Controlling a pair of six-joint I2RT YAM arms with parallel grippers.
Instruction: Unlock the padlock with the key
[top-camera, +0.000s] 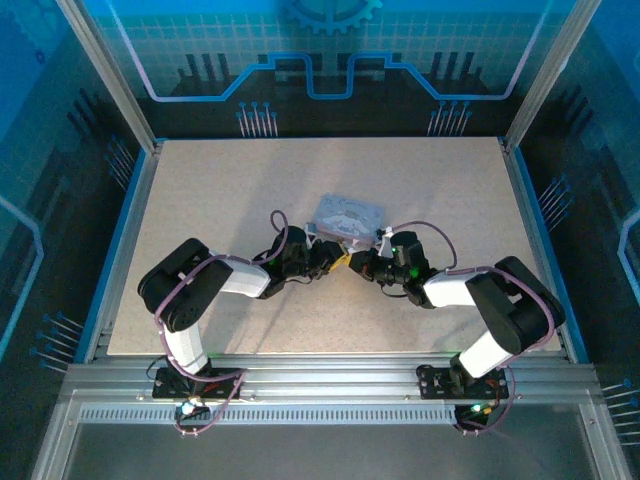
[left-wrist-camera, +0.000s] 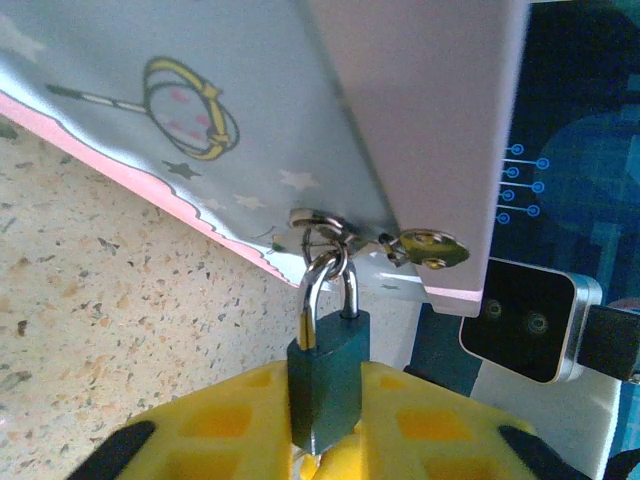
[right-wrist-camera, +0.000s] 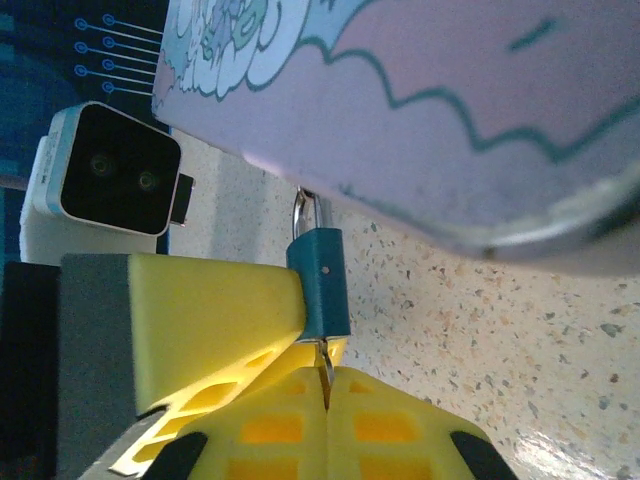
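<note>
Padlock (left-wrist-camera: 328, 385) in left gripper (left-wrist-camera: 326, 432); right wrist view: key (right-wrist-camera: 326, 377) underneath.

Right gripper (right-wrist-camera: 326, 392) has its yellow fingers pressed together on the key (right-wrist-camera: 326, 370), a thin metal sliver. The key's tip meets the bottom of the padlock (right-wrist-camera: 320, 280). Padlock body is teal-blue and roughly upright, and its silver shackle (right-wrist-camera: 308, 212) runs up to the edge of the tin (right-wrist-camera: 420, 110). Tin is pastel purple with cartoon print and sits just beyond the padlock, on the speckled table (right-wrist-camera: 480, 330). Left gripper's yellow finger (right-wrist-camera: 215, 310) touches the padlock's left side, with a grey block (right-wrist-camera: 95, 350) behind it. Further left is a white-and-black wrist camera (right-wrist-camera: 105, 170). The keyhole is hidden.
</note>
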